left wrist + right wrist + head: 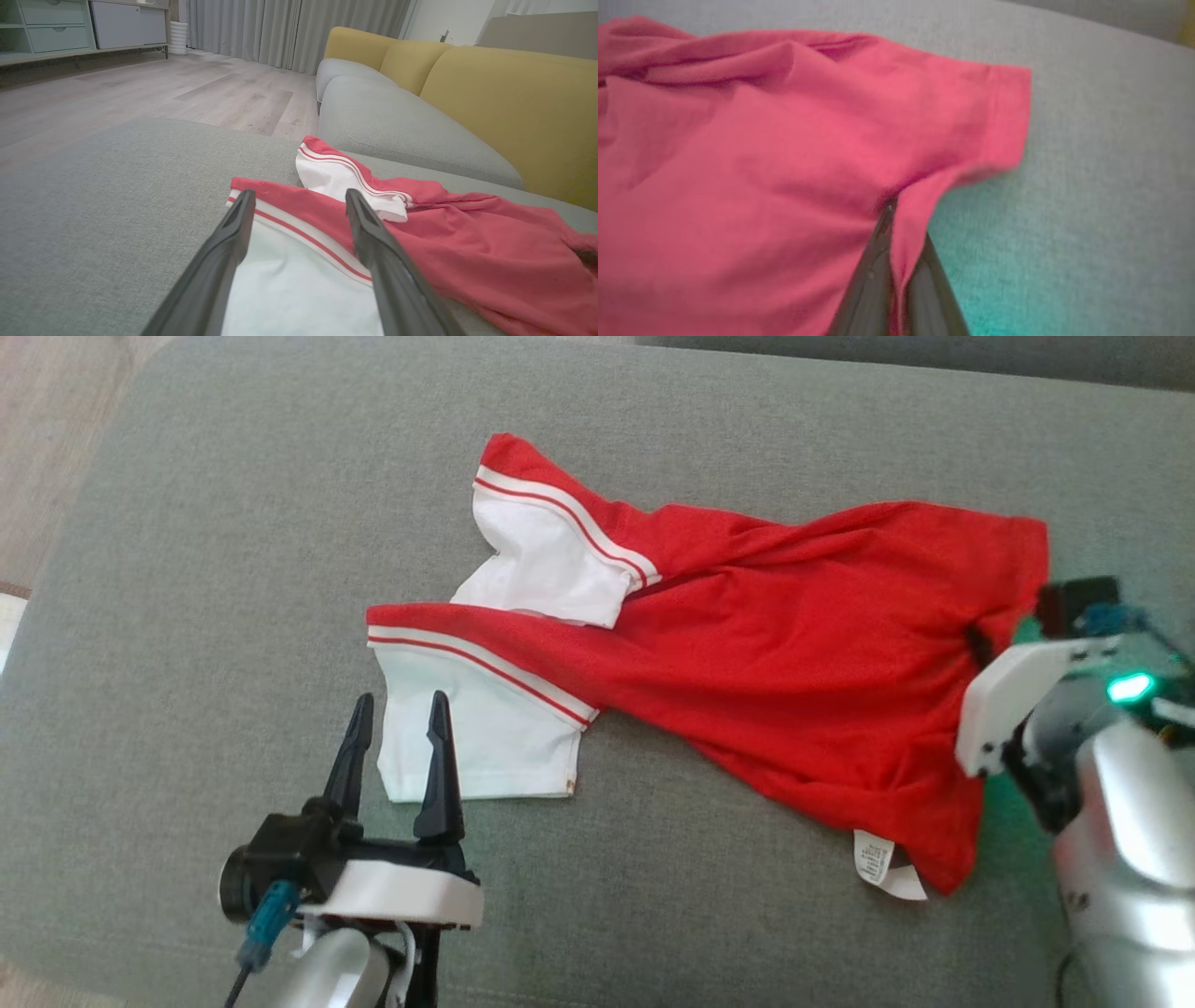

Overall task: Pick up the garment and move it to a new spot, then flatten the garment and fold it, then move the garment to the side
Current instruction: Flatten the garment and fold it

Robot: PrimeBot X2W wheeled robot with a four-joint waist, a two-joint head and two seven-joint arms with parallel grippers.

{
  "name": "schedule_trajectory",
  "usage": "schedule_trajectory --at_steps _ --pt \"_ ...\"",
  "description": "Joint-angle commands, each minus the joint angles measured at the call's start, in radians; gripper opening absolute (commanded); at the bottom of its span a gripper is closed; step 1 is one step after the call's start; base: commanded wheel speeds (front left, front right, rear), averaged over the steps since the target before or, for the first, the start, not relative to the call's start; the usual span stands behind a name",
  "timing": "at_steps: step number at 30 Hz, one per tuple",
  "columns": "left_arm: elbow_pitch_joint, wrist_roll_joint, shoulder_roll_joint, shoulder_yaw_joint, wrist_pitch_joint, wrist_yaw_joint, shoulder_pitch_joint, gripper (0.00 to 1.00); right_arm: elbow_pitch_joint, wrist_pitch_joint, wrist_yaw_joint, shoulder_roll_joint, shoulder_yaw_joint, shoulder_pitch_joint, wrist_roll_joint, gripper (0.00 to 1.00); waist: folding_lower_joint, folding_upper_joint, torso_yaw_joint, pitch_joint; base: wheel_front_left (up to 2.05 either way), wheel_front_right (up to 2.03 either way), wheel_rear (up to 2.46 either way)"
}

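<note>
The garment [766, 653] is red with two white, red-striped ends and lies crumpled across a grey cushion [233, 569]. My left gripper [401, 700] stands open at the lower left, its fingers astride the left edge of the near white end. In the left wrist view that gripper [300, 193] points over the white cloth of the garment [467, 252]. My right gripper [976, 644] is at the garment's right edge, shut on a pinch of red fabric. The right wrist view shows this gripper [889, 205] with a fold of the garment [761, 154] caught between its fingers.
A white care label [878, 859] sticks out at the garment's near hem. Beyond the cushion stand a grey sofa seat [411, 130] with yellow backs [514, 102], wooden floor [187, 88] and a low cabinet [70, 23]. Bare cushion lies left of the garment.
</note>
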Motion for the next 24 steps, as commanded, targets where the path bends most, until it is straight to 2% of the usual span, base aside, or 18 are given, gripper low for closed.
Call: schedule_trajectory --at_steps 1,9,14,15,16,17,24 --pt "-0.029 0.013 0.006 0.04 -0.011 -0.003 -0.029 1.0 -0.034 -0.02 -0.001 -0.032 0.027 -0.078 -0.01 0.0 -0.0001 0.0 0.005 0.005 0.0 0.0 0.0" --pt "-0.021 0.027 -0.017 0.029 -0.012 -0.021 -0.038 1.0 -0.005 -0.033 -0.001 -0.124 0.06 -0.265 -0.04 0.0 -0.0001 0.0 0.044 0.025 0.0 0.0 0.0" --pt "-0.015 0.034 -0.028 0.028 -0.012 -0.029 -0.041 1.0 0.049 -0.047 -0.001 -0.152 0.066 -0.332 -0.063 0.0 -0.0001 0.0 0.061 0.036 0.0 0.0 0.0" --pt "-0.013 0.036 -0.03 0.029 -0.012 -0.031 -0.042 1.0 0.067 -0.052 -0.001 -0.152 0.067 -0.343 -0.071 0.12 -0.0001 0.0 0.062 0.038 0.0 0.0 0.0" --pt "-0.011 0.038 -0.033 0.03 -0.012 -0.032 -0.042 1.0 0.082 -0.062 -0.001 -0.15 0.072 -0.351 -0.079 0.95 -0.0001 0.0 0.063 0.039 0.0 0.0 0.0" --pt "-0.009 0.04 -0.035 0.031 -0.012 -0.034 -0.041 1.0 0.092 -0.081 -0.001 -0.145 0.069 -0.358 -0.085 1.0 -0.0001 0.0 0.063 0.039 0.0 0.0 0.0" --pt "0.007 0.048 -0.04 0.03 -0.012 -0.046 -0.033 1.0 0.136 -0.25 -0.001 -0.085 0.029 -0.346 -0.106 1.0 -0.0001 0.0 0.028 0.007 0.0 0.0 0.0"
